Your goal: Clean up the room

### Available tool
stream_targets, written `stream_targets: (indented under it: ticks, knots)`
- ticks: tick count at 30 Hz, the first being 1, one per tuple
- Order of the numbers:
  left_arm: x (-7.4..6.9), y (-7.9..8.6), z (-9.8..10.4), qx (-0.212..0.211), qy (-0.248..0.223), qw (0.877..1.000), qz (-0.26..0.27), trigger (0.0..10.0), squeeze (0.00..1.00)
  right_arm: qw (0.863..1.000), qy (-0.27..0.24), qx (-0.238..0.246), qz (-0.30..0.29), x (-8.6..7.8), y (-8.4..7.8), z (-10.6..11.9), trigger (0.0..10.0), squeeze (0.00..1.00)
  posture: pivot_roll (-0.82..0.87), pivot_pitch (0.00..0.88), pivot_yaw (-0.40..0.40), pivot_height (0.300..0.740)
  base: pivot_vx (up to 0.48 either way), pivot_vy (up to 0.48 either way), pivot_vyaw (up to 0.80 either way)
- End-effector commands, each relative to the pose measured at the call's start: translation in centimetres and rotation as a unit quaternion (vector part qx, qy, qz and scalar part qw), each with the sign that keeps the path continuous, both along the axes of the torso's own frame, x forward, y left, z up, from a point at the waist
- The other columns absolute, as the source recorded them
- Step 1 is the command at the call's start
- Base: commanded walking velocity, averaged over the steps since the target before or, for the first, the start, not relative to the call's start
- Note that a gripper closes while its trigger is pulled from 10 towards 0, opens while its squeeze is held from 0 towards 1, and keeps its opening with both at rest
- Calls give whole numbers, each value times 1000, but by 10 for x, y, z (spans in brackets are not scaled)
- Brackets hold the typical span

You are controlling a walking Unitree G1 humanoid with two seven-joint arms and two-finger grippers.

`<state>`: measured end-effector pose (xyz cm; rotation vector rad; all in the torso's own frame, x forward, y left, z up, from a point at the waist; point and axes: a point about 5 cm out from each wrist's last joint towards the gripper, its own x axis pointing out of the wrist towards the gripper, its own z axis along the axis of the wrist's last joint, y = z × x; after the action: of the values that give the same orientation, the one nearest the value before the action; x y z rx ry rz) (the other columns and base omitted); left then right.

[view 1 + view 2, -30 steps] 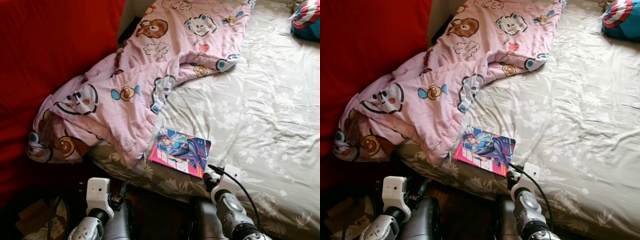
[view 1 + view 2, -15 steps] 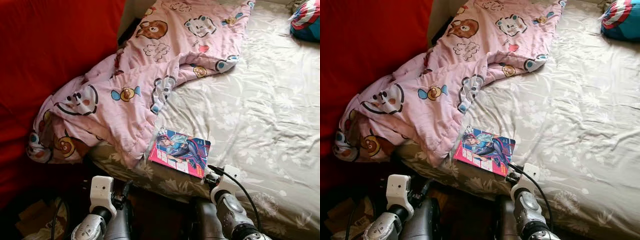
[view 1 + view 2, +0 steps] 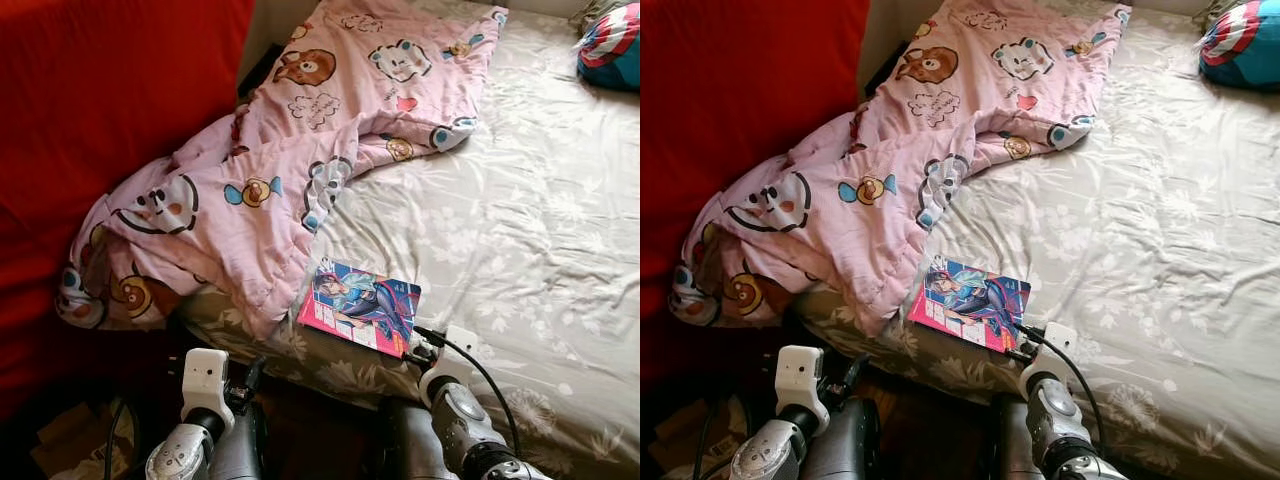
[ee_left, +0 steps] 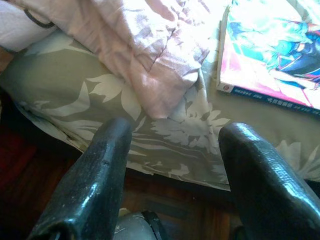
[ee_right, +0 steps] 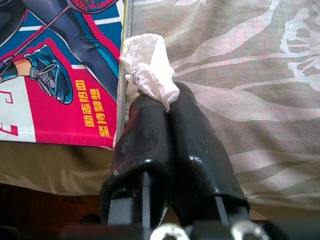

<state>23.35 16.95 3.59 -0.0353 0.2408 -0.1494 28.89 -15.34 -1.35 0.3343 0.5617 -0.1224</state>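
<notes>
While my right gripper (image 5: 159, 107) sits at the near edge of the bed (image 3: 540, 230), its two black fingers are pressed together on a small crumpled wad of white tissue (image 5: 148, 70), which sticks out past the fingertips. The wad touches the near right corner of a magazine (image 3: 362, 305) (bright pink and blue cover, a drawn figure with a racket), and that magazine lies flat on the flowered sheet, its lower edge running just inside the mattress edge.

My left gripper (image 4: 175, 145) hangs lower, off the side of the bed, with its fingers (image 4: 95, 185) spread wide apart and nothing between them. Through the gap I see the draped side of the sheet, a fold of the pink blanket (image 3: 270, 170) spilling over the edge, and the magazine's near left corner above it. Below the mattress edge is dark wooden floor (image 4: 30, 165).

From the head views, the blanket runs along the left of the bed beside something large and red, bunched and hanging over the near left corner; its hem comes just beside the magazine's left edge. To the right of the magazine the sheet lies open and bare across most of the bed. A round blue, red and white cushion (image 3: 610, 45) sits at the far right corner, well apart from everything else.
</notes>
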Motion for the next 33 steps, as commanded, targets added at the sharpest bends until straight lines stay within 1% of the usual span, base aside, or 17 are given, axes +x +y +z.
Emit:
stream_targets:
  ticks: [1, 3, 5, 7, 9, 11, 13, 16, 17, 20, 21, 22, 23, 27, 29, 32, 33]
  knots:
    - [-4, 4, -8, 15, 15, 1000, 2, 10000, 0, 1000, 9, -5, -2, -6, -3, -5, 0, 0, 30, 144, -8, 612, 0, 0, 0]
    - [-2, 3, -10, 14, 17, 1000, 2, 10000, 0, 1000, 8, -8, -3, -6, -5, -5, 0, 0, 25, 131, -7, 612, 0, 0, 0]
    - [1, 3, -14, 16, 22, 1000, 3, 10000, 0, 1000, -8, -7, -11, -5, -8, -2, 0, 0, 15, 108, -4, 612, 0, 0, 0]
    - [4, 6, -18, 18, 27, 999, 6, 10000, 0, 999, -36, -12, -19, -2, -11, 2, 0, 0, -1, 85, -2, 612, 0, 0, 0]
    - [12, 8, -19, 15, 28, 999, 14, 10000, 0, 996, -86, -31, -9, 2, -15, 12, 0, 0, -20, 53, 1, 612, 0, 0, 0]
    - [19, 9, -19, 11, 28, 999, 19, 10000, 0, 992, -116, -44, -2, 3, -17, 17, 0, 0, -33, 27, 2, 612, 0, 0, 0]
    - [25, 9, -21, 8, 30, 999, 25, 10000, 0, 990, -134, -53, -3, 2, -20, 20, 0, 0, -42, 0, 1, 612, 0, 0, 0]
    - [30, 10, -23, 7, 35, 999, 30, 10000, 0, 989, -138, -57, -7, 2, -25, 21, 0, 0, -51, 0, 1, 612, 0, 0, 0]
    - [33, 10, -27, 7, 46, 998, 36, 10000, 0, 989, -132, -60, -14, 0, -30, 20, 0, 0, -65, 0, -6, 612, 0, 0, 0]
    - [33, 14, -37, 10, 66, 997, 49, 10000, 0, 991, -110, -68, -23, -6, -39, 13, 0, 0, -60, 0, -15, 612, 0, 0, 0]
    - [33, 15, -39, 10, 70, 996, 54, 10000, 0, 992, -101, -69, -23, -8, -41, 10, 510, 0, -60, 0, -23, 612, 0, 0, 0]
    - [33, 16, -40, 10, 73, 996, 57, 10000, 0, 993, -95, -69, -23, -10, -42, 9, 510, 0, -60, 0, -23, 612, 0, 0, 0]
    - [31, 18, -44, 10, 83, 994, 67, 10000, 0, 994, -76, -71, -16, -12, -44, 4, 10000, 0, -55, 0, -32, 612, 0, 0, 0]
    - [25, 22, -53, 14, 108, 991, 83, 10000, 0, 996, -50, -72, -7, -19, -46, -3, 10000, 0, -52, 0, -37, 612, 0, 0, 0]
    - [19, 27, -61, 19, 133, 987, 90, 10000, 0, 997, -12, -79, -9, -28, -51, -13, 10000, 0, -57, 0, -31, 627, 0, 0, 0]
    - [17, 29, -63, 20, 143, 985, 94, 10000, 0, 997, 2, -80, -10, -33, -53, -17, 10000, 0, -65, 0, -22, 637, 0, 0, 0]
    - [15, 31, -67, 17, 154, 983, 103, 10000, 0, 996, 20, -82, -9, -39, -56, -22, 10000, 0, -74, 0, -15, 642, 0, 0, 0]
